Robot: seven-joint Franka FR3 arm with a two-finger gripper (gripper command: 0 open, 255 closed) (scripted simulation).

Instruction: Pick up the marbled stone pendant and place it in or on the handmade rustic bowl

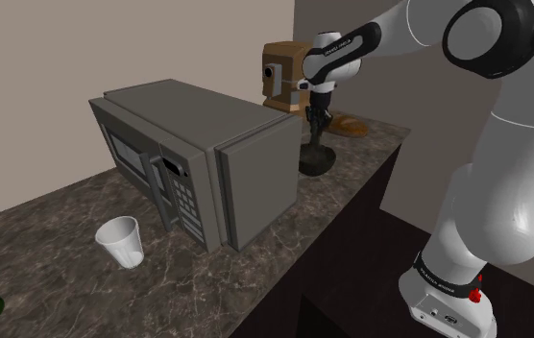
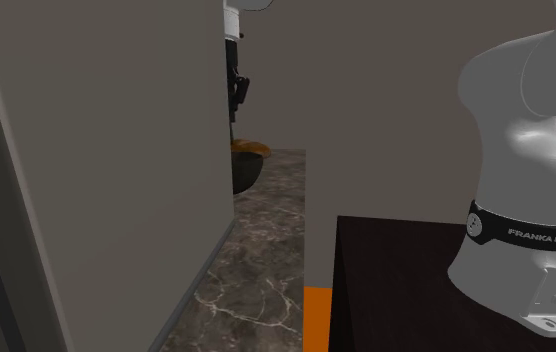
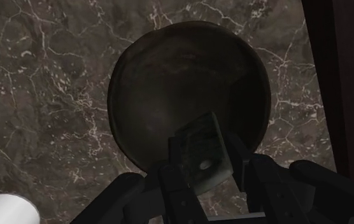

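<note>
We saw the pincer (image 1: 315, 121), upper middle of the shoulder view, clamped on the pendant (image 3: 198, 151), which hung above the dark bowl (image 3: 169, 83) near its rim. We judged that a release there could catch the rim and spill the pendant onto the table (image 1: 63, 226); the microwave (image 1: 198, 163) close by could be brushed. We counted one pendant, one bowl, one microwave, one white cup (image 1: 121, 240) and one brown box (image 1: 282, 72).

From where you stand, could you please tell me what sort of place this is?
Probably a home kitchen: a grey microwave stands on a dark marbled countertop, with a white cup near it.
</note>
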